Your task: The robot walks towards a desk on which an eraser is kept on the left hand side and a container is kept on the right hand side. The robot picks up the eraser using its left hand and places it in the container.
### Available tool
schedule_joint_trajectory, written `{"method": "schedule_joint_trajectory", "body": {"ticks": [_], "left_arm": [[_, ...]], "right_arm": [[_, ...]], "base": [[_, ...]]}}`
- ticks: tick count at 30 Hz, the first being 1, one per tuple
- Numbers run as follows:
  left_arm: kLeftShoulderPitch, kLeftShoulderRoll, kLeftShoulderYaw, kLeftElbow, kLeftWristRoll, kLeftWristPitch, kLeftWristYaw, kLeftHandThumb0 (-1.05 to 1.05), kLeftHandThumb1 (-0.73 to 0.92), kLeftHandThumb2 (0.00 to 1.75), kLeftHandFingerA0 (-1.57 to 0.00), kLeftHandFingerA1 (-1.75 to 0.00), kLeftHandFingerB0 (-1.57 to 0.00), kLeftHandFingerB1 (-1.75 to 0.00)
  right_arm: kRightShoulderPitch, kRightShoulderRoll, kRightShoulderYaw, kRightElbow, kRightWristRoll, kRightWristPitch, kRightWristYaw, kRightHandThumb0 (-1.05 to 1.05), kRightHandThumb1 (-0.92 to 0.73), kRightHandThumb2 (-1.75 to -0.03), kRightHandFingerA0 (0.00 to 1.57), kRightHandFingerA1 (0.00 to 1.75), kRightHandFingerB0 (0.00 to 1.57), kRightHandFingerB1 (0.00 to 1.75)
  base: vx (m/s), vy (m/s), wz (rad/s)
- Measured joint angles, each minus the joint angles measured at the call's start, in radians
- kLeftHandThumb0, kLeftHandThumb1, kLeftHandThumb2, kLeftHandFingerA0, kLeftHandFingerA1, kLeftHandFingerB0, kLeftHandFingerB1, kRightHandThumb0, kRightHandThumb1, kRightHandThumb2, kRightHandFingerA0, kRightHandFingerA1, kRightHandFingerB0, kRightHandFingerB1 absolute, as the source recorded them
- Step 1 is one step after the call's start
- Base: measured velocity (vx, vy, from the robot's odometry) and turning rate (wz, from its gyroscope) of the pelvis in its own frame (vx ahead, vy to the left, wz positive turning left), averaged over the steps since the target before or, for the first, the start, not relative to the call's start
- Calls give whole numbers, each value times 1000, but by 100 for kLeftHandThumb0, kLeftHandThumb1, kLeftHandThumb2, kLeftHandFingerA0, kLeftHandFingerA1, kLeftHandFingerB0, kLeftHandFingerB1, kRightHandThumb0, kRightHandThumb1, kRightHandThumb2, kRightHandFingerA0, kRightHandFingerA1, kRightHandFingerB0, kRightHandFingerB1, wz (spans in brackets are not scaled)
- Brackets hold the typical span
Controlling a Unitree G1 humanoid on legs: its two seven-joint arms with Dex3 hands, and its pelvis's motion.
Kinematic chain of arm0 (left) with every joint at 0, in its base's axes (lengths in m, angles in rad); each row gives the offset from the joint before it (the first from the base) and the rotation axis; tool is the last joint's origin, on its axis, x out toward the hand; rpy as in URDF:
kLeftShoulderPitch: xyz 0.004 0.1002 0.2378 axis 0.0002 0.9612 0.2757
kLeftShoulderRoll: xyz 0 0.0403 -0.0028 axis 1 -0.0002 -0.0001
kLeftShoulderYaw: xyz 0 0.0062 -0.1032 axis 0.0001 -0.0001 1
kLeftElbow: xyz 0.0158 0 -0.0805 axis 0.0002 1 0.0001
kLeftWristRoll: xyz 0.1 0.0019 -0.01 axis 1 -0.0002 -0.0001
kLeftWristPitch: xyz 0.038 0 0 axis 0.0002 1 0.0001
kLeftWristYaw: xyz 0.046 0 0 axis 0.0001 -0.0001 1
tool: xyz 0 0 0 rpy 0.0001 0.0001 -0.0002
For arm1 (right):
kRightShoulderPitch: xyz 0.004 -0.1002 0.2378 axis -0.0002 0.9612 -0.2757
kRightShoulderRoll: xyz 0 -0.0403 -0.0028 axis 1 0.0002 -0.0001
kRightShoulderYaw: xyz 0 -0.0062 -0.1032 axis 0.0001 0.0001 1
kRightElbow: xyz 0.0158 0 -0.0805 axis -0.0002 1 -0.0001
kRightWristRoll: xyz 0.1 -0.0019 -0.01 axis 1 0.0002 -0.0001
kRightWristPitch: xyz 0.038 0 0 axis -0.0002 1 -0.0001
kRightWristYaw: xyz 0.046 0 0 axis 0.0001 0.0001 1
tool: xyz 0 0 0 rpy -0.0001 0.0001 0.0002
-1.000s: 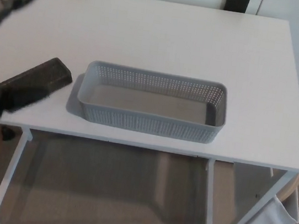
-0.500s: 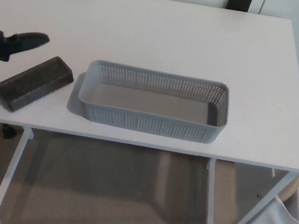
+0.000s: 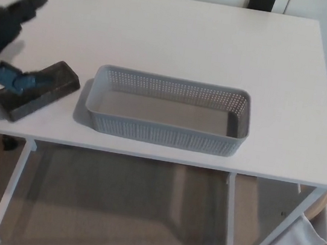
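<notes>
Eraser [image 3: 40, 89] lies flat at mid-left of frame, near tabletop [image 3: 180, 45] front edge. Left hand [image 3: 7, 39] blurred, spread w/ nothing gripped: one finger on eraser's left end, another above. Container [image 3: 167, 118] center, empty.

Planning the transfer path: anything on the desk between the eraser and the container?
Nothing. In the head view, only a narrow strip of bare white desk separates the eraser from the container.

a grey fabric pouch [image 3: 295, 241] hangs beside the desk's right legs.
</notes>
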Motion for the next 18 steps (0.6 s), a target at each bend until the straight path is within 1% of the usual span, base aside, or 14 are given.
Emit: {"method": "schedule_joint_trajectory", "body": {"ticks": [1,2,5,6,7,9,10,11,13,14,18], "left_arm": [[-7,-4,-17,27,14,9,7,-73,41,77,0,0,0,-4],[-14,-8,-29,49,25,16,12,-72,40,77,0,0,0,-5],[-44,-31,-64,146,67,47,38,-72,42,79,0,0,0,-3],[-49,-35,-69,169,76,49,45,-72,47,54,0,0,0,-8],[-55,-39,-73,185,82,54,51,-71,40,76,0,0,0,-5],[-64,-43,-79,215,95,58,61,-72,40,76,0,0,0,-5],[-66,-44,-81,229,102,60,66,-73,47,55,0,0,0,-7],[-67,-45,-83,244,109,62,70,-72,43,79,0,0,0,-3],[-67,-50,-85,262,117,63,76,-72,42,79,0,0,0,-4],[-67,-55,-86,271,121,63,80,-71,42,79,0,0,0,-4],[-67,-70,-85,297,127,63,90,-71,42,79,0,0,0,-5]], "right_arm": [[2,-3,2,-6,-1,0,-1,-23,-43,-52,77,62,53,53],[3,-7,4,-10,-2,0,-2,-30,-37,-64,74,68,51,59],[5,-22,7,-20,-6,-3,-5,-29,-37,-63,75,68,52,60],[5,-24,7,-20,-6,-3,-6,-28,-37,-63,75,69,52,60],[5,-25,8,-20,-6,-4,-7,-28,-37,-63,76,68,53,59],[4,-25,8,-20,-6,-5,-7,-28,-37,-63,76,68,53,60],[4,-25,10,-20,-7,-6,-8,-28,-37,-63,76,68,53,60],[4,-25,11,-20,-8,-6,-9,-29,-37,-63,76,67,53,59],[4,-25,12,-20,-9,-7,-12,-29,-36,-63,76,69,53,60],[4,-25,13,-20,-9,-7,-14,-24,-41,-51,78,64,54,55],[2,-26,14,-20,-9,-7,-16,-24,-41,-52,79,64,54,54]], "base": [[0,0,0],[0,0,0],[0,0,0],[0,0,0],[0,0,0],[0,0,0],[0,0,0],[0,0,0],[0,0,0],[0,0,0],[0,0,0]]}}
